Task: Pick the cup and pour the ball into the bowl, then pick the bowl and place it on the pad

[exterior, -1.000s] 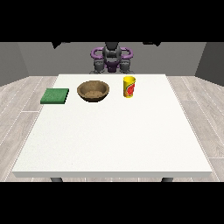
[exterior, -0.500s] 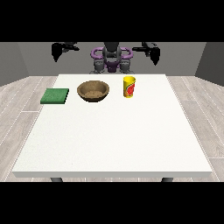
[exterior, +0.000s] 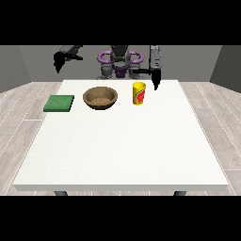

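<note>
A yellow cup with a red mark stands upright on the white table, toward the far edge. Left of it sits a brown wooden bowl. A green pad lies flat further left. No ball shows from this view. The hand at the view's right hangs down just behind and to the right of the cup, fingers pointing downward, apart from it. The hand at the view's left is raised beyond the table's far left corner, above and behind the pad, holding nothing.
The robot's purple and grey torso stands behind the far edge. A wooden floor surrounds the table. The white tabletop stretches wide toward the camera.
Both arms have swung out from the torso. The hand at the view's right has come down beside the cup. The hand at the view's left has lowered a little. Cup, bowl and pad stay put.
</note>
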